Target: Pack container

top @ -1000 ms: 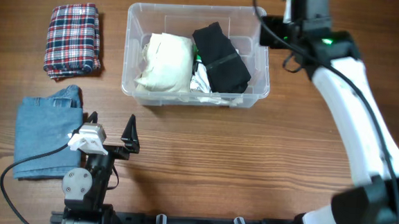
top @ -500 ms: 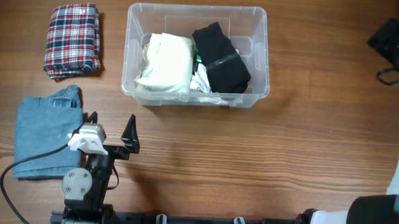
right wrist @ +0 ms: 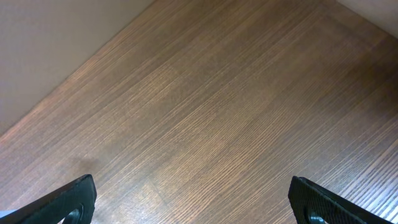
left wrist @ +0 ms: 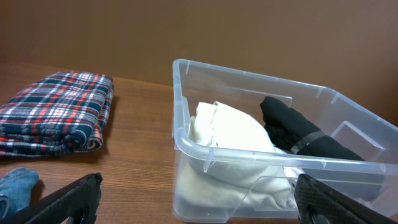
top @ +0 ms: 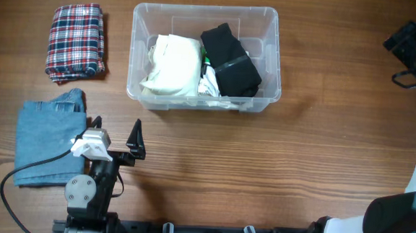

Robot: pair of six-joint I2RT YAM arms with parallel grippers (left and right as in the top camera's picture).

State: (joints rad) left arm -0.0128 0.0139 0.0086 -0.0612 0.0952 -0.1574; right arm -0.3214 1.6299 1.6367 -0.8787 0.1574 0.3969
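Note:
The clear container [top: 133, 68] stands at the back middle of the table. It holds a cream garment [top: 173, 65] on the left and a black garment [top: 231, 60] on the right. My left gripper [top: 115, 129] is open and empty near the front edge, in front of the container's left end. In the left wrist view the container [left wrist: 186, 143] is just ahead of that gripper [left wrist: 196, 208]. My right gripper [right wrist: 193, 205] is open and empty above bare wood. Its arm [top: 413, 46] is at the far right edge, well away from the container.
A folded plaid garment [top: 77, 40] lies at the back left, left of the container. A folded blue denim garment [top: 47, 143] lies at the front left, beside my left gripper. The plaid garment [left wrist: 56, 112] also shows in the left wrist view.
My right arm has swung from above the container's back right corner out to the table's far right edge. The left arm and the garments have not moved.

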